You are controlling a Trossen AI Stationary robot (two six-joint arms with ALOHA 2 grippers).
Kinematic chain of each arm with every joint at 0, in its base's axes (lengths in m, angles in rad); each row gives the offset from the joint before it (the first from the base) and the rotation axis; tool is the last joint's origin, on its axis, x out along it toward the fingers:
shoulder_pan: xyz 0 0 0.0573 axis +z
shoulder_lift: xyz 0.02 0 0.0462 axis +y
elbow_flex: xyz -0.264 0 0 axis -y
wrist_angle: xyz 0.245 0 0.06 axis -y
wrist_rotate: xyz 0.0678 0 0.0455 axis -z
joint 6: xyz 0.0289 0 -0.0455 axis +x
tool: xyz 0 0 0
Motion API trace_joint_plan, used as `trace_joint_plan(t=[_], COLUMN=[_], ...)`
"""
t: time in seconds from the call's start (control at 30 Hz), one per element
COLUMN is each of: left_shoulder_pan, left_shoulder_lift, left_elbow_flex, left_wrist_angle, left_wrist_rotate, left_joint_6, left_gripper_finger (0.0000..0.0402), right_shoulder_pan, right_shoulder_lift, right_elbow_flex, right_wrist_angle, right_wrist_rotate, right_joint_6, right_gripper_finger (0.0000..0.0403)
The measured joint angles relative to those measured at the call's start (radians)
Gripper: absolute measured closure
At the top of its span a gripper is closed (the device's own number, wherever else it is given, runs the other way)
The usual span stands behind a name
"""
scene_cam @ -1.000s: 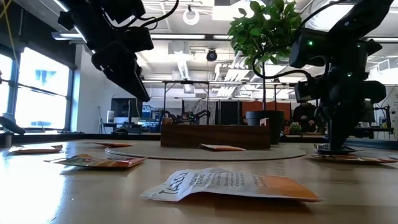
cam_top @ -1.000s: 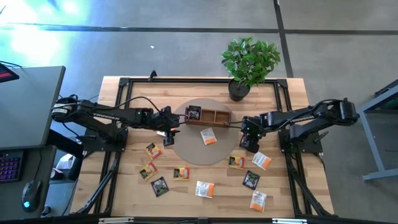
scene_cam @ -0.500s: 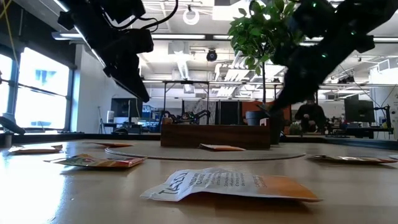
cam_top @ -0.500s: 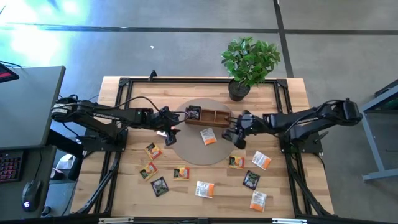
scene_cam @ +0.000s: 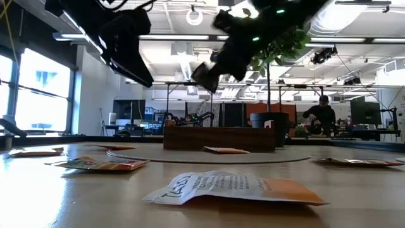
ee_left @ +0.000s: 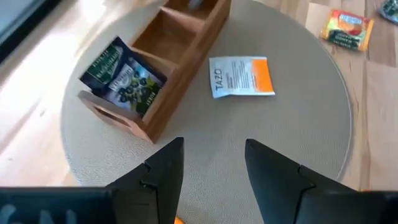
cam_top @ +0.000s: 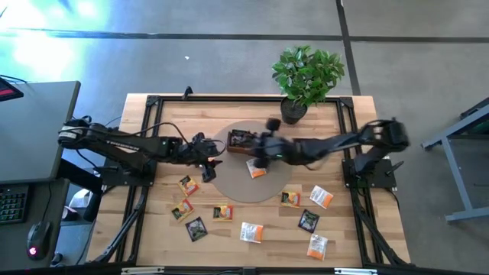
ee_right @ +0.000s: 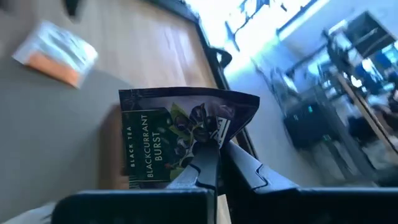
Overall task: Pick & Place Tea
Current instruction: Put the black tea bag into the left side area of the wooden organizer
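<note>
We see the right gripper (ee_right: 214, 168) clamped on a black sachet (ee_right: 180, 140) of blackcurrant tea. Its fingers pinch one edge of the sachet, and the flat packet stands out beyond the fingertips, away from the wrist. The sachet is nearly square, so we cannot tell a long axis; its printed text runs along the direction of the fingers. In the high view this gripper (cam_top: 258, 145) hangs over the wooden tray (cam_top: 269, 143), which lies on the round mat (cam_top: 237, 187).

The left gripper (ee_left: 211, 165) has its fingers apart and holds nothing. Ahead of it, another black sachet (ee_left: 121, 78) leans tilted in the tray's end compartment, and a white-and-orange sachet (ee_left: 241, 76) lies flat on the mat just beside the tray.
</note>
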Motion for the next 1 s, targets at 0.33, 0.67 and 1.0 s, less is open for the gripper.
trace_joint_plan(t=[0.33, 0.67, 1.0], left_shoulder_pan=[-0.059, -0.057, -0.057], left_shoulder_lift=[-0.001, -0.001, -0.001], left_elbow_flex=[0.000, -0.002, -0.002], left_wrist_angle=[-0.019, -0.067, -0.067], left_wrist_rotate=[-0.049, -0.065, -0.069], left_joint_6=[-0.006, -0.007, -0.006], left_gripper_finger=[0.0234, 0.0234, 0.0234], right_shoulder_pan=[-0.060, -0.067, -0.067], right_shoulder_lift=[0.325, 0.391, 0.391], right_elbow_flex=[0.330, 0.326, 0.316], right_wrist_angle=[-0.234, -0.243, -0.222], right_wrist_rotate=[-0.012, 0.083, 0.040], right_joint_6=[0.035, -0.001, -0.076], right_gripper_finger=[0.0399, 0.0395, 0.0340])
